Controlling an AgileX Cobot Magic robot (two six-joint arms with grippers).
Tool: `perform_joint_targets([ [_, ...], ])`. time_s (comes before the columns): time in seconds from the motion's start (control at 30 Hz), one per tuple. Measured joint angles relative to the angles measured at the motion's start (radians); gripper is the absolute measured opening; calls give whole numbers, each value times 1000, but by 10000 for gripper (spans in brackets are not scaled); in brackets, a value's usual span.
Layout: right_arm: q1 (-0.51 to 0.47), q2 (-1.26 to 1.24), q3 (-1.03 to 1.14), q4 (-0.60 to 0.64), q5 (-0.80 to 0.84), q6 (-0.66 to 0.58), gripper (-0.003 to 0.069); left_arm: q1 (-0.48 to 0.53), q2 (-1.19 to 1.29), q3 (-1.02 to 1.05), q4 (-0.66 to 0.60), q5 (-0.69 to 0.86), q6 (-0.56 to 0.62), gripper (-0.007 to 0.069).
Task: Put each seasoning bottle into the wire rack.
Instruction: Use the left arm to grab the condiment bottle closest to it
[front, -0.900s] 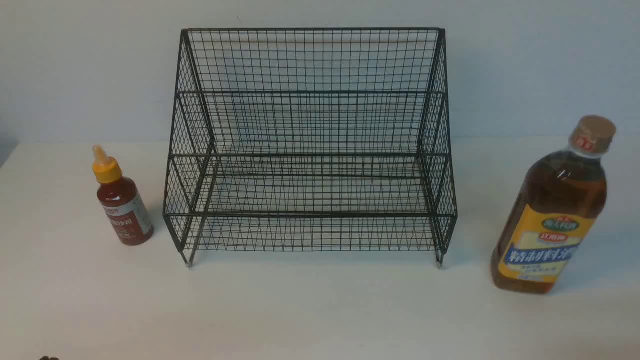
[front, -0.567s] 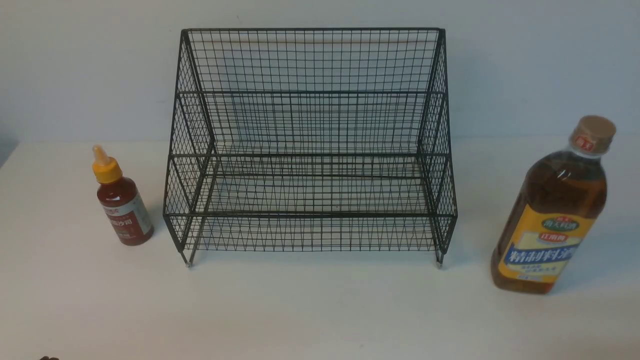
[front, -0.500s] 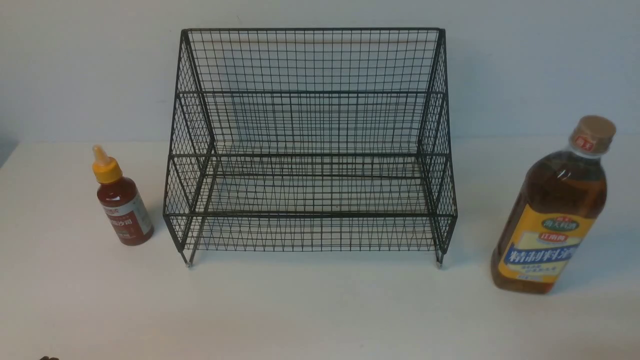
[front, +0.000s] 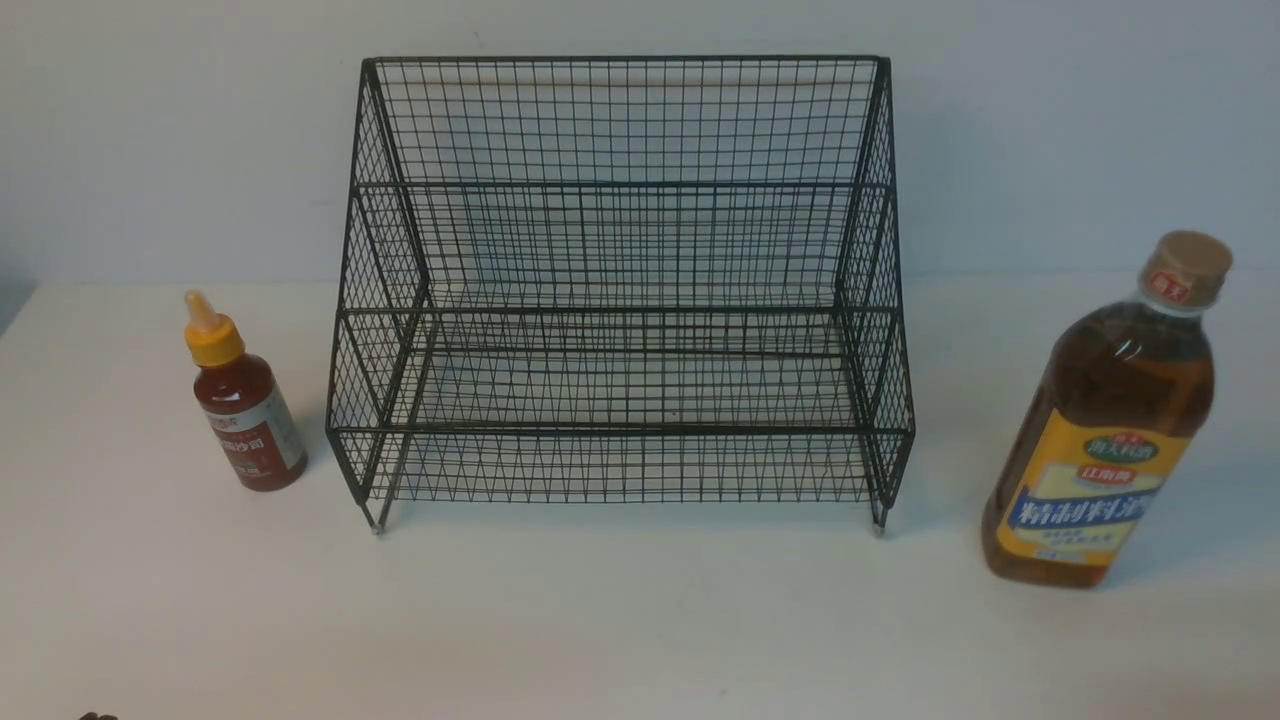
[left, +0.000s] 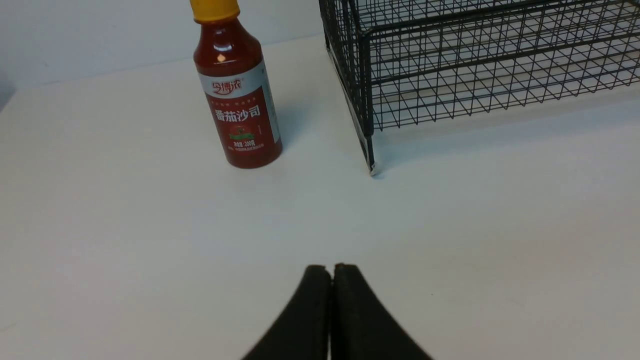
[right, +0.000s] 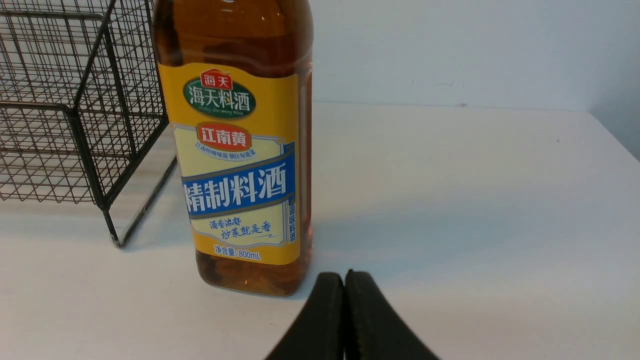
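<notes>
The wire rack (front: 620, 290) is black wire mesh with two stepped tiers, sloping sides and small feet. It stands at the middle of the bench (front: 640, 620), with its tall back close to the wall (front: 1050, 130).

The small red sauce bottle (front: 245, 405) is round and glossy, with a yellow nozzle cap and a white-banded label. It stands upright on the bench just beside the rack's left side, not touching it. The tall amber-liquid bottle (front: 1100, 430) is clear-walled, with a tan cap and a yellow and blue label. It stands upright off the rack's right side, further from it and a little nearer the robot. Both bottles are outside the rack.

The bench is smooth, matt and white, and the wall behind it is plain and pale. In the right wrist view the bench's right edge shows beyond the amber bottle. A broad strip of bench lies open in front of the rack's feet.

The left fingers (left: 310, 310) are black, curved and pressed together, holding nothing, low over the bench and well short of the red bottle. The right fingers (right: 320, 315) are likewise closed and empty, near the amber bottle's base.
</notes>
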Motion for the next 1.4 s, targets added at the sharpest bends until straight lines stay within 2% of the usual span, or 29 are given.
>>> perform_joint_targets([
  [0.13, 0, 0, 0, 0, 0, 0, -15, 0, 0, 0, -14, -8, -4, -12],
  [0.2, 0, 0, 0, 0, 0, 0, -15, 0, 0, 1, -67, -27, -20, -12],
  [0.27, 0, 0, 0, 0, 0, 0, -15, 0, 0, 2, -187, -103, -64, -12],
  [0.37, 0, 0, 0, 0, 0, 0, -15, 0, 0, 2, -344, -258, -83, -12],
  [0.53, 0, 0, 0, 0, 0, 0, -15, 0, 0, 2, -437, -510, -83, -12],
  [0.57, 0, 0, 0, 0, 0, 1, -15, 0, 0, 2, -454, -668, -77, -12],
  [0.6, 0, 0, 0, 0, 0, 1, -15, 0, 0, 2, -469, -734, -75, -12],
  [0.7, 0, 0, 0, 0, 0, 1, -15, 0, 76, -23, -540, -853, -50, -12],
  [0.83, 0, 0, 0, 0, 0, 1, -15, 0, 247, -79, -538, -838, 25, -12],
  [0.97, 0, 0, 0, 0, 0, 1, -15, 0, 570, -165, -430, -848, 146, -12],
  [1.03, 0, 0, 0, 0, 0, 1, -15, 0, 668, -190, -408, -870, 164, -11],
  [1.13, 0, 0, 0, 0, 0, 1, -15, 0, 871, -243, -397, -935, 173, -11],
  [1.4, 0, 0, 0, 0, 0, 1, -15, 0, 1181, -350, -390, -1088, 133, 13],
])
